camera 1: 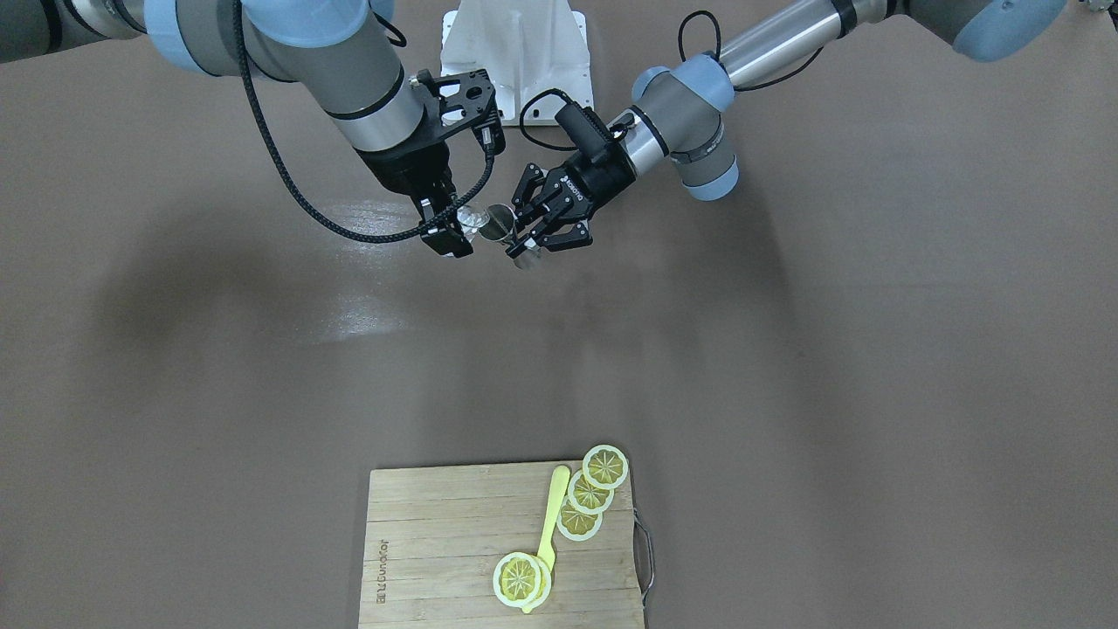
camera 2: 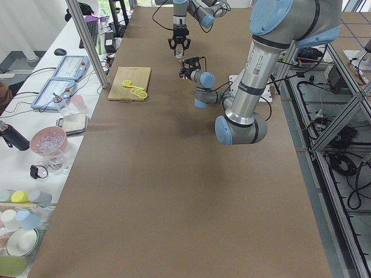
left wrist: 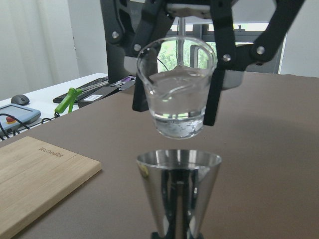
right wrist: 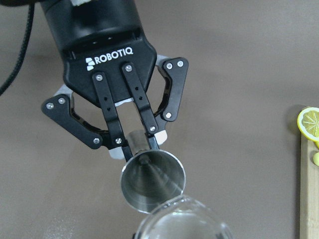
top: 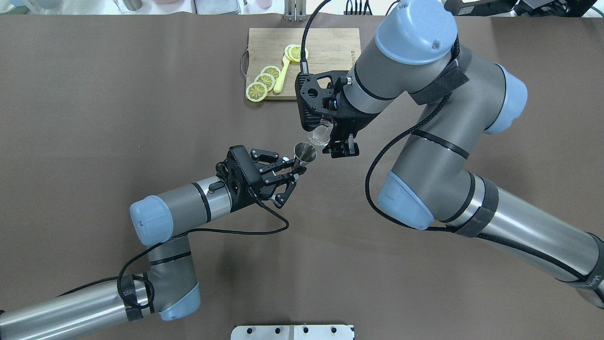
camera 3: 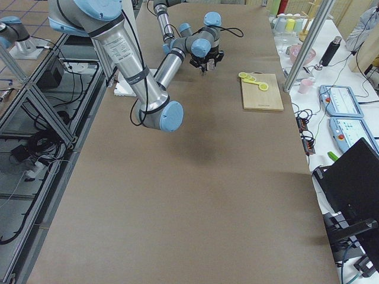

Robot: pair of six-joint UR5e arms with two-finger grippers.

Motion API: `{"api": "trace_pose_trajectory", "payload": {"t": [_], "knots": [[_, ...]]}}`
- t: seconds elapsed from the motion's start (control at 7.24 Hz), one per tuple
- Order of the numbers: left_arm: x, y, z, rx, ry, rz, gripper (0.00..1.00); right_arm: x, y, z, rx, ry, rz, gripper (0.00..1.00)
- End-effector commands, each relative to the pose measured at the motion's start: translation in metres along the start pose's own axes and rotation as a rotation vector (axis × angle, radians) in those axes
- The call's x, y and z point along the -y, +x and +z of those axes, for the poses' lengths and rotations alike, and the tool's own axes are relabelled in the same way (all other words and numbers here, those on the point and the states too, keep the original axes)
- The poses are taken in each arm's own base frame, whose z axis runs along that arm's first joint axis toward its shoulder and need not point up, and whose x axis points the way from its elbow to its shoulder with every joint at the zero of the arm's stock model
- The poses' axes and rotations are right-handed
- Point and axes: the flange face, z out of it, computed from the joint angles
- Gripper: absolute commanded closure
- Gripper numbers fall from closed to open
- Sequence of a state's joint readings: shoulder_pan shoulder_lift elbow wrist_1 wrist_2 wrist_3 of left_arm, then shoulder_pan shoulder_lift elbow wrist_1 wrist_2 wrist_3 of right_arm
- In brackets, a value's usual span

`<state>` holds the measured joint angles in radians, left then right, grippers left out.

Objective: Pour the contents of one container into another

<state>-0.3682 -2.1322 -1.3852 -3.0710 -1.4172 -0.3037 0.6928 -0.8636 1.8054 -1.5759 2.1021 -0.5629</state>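
Wooden board, perhaps spoon, beyond jigger

1. A wooden cutting board lies on the brown table, with a metal handle at one end.
2. Three lemon slices overlap in a row on the board.
3. A yellow utensil lies just beside them, with a fourth slice at one end.

Item 1, glass: clear, colourless, smooth, glossy.
Item 2, jigger: polished metal, mirror-bright outside, duller satin inside.
Item 3, fingers: black, matt, hard.
Item 4, surface: brown, matt, faint sheen in patches.
Item 5, cutting board: pale wood, visible grain, thin metal handle.
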Motion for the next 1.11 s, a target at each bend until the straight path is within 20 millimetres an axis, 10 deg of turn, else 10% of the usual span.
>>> {"api": "trace_pose_trajectory", "payload": {"t": [0.0,0.97], "knots": [[0.0009,0.0004,0.0004,-0.001,0.001,0.000,1.00,0.0041,0.0014,-0.0030,-0.007,-0.015,0.004,1.00],[0.0022,0.0026,0.0054,-0.002,0.001,-0.001,1.00,0.0092,-0.0063,0.0035,-0.010,-0.047,-0.007,1.00]]}}
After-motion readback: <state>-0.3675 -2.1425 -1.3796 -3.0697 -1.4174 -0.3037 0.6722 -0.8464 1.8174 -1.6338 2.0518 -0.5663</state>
